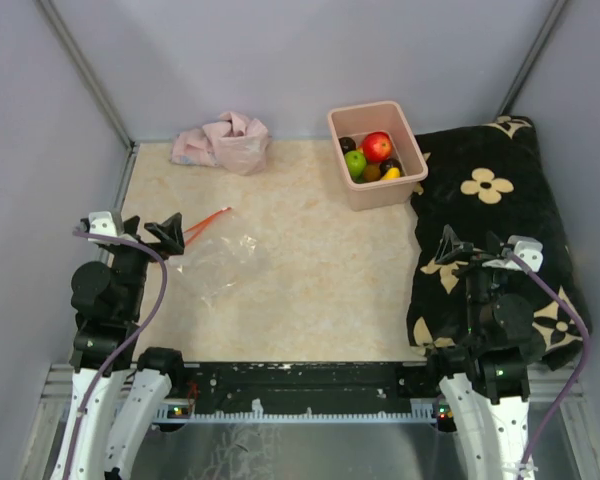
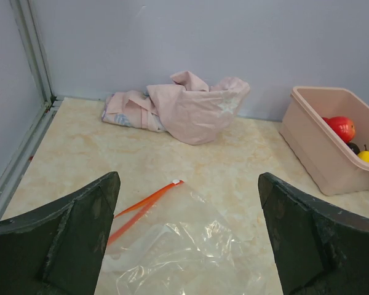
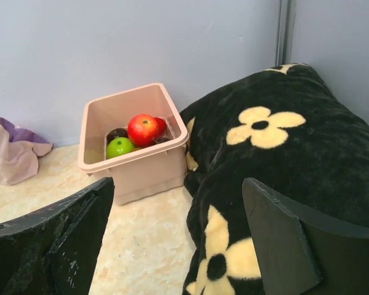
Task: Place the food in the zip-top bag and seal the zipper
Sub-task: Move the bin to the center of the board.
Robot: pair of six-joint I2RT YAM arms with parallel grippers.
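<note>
All the food [image 1: 373,160]: sitting in the pink tub [image 1: 365,198]; nothing is going into the bag yet.
Zip-top bag [image 1: 220,262]: lying empty, well left of the tub, nearer you.
Zipper [image 1: 209,222]: showing two parted strips, so sealing is waiting for you.
Left gripper [image 2: 187,184]: your fingers are standing wide apart, empty, over the bag, left of the tub.
Right gripper [image 3: 178,183]: hanging spread and empty, near side of the tub, over the black cushion [image 1: 490,150].
</note>
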